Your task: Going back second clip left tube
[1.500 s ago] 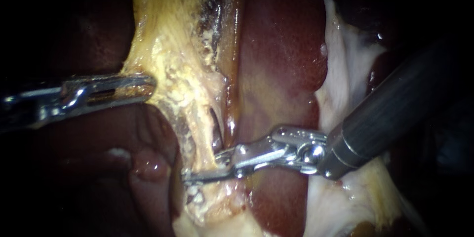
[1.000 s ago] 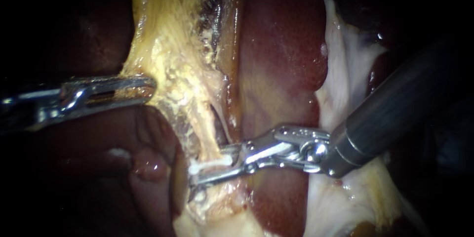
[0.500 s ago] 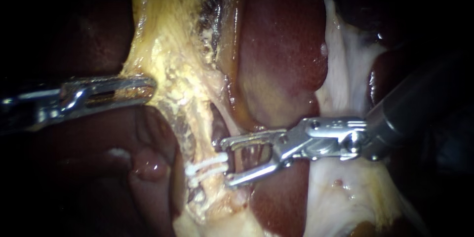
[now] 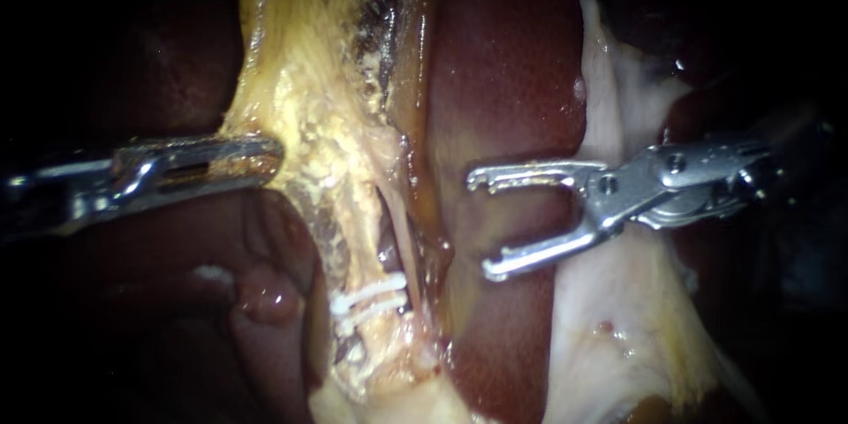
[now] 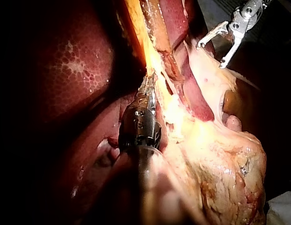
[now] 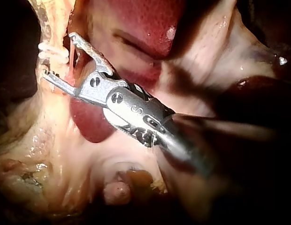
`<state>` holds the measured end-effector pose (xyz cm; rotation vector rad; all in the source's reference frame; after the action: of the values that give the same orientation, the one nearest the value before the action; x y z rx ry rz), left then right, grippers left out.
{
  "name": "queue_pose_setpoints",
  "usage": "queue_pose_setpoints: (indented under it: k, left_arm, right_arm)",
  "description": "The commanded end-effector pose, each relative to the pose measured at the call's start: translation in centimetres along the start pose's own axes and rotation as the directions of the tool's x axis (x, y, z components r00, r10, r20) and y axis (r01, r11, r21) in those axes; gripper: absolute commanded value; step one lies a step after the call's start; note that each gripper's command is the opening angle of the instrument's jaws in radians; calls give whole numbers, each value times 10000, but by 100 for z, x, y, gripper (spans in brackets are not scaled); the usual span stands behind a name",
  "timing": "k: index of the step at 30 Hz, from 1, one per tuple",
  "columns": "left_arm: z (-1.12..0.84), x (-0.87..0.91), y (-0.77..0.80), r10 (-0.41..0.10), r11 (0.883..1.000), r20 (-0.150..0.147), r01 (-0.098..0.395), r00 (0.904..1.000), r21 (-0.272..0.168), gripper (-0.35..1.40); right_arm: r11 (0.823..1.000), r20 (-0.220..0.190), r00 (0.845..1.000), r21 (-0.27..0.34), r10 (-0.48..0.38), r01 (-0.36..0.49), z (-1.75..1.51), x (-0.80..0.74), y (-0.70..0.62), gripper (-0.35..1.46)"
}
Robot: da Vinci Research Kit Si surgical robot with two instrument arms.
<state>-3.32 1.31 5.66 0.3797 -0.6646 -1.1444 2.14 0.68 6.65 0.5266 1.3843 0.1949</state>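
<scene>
Right instrument (image 4: 481,226) back, clear of clips (image 4: 369,294)

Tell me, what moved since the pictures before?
The right instrument let go of the tube, opened its jaws and pulled back toward the right, away from it. A white clip now shows on the tube where the jaws were. The left instrument stayed put, jaws shut on the yellow tissue.

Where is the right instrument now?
Endoscope view: the right instrument sits with jaws open over the liver, right of and apart from the white clips.
</scene>
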Motion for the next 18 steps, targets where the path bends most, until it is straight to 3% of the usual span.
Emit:
queue_pose_setpoints:
  k: [1,4,10,18]
  left_arm:
    - [2,1,0,19,10000,-6,-19,10000,25,-35]
    - [14,7,2,45,9999,3,-45,10000,129,-35]
    - [61,30,7,155,9997,-426,-147,9990,202,-35]
    - [95,37,9,184,9995,-636,-168,9978,254,-35]
  right_arm:
    - [10000,4,10000,5,-60,60,0,-1,0,58]
    - [9999,10,9999,4,-124,124,0,-2,0,58]
    - [9991,25,9991,24,-422,422,-3,-3,0,58]
    - [9964,42,9965,72,-840,839,-10,-4,-2,58]
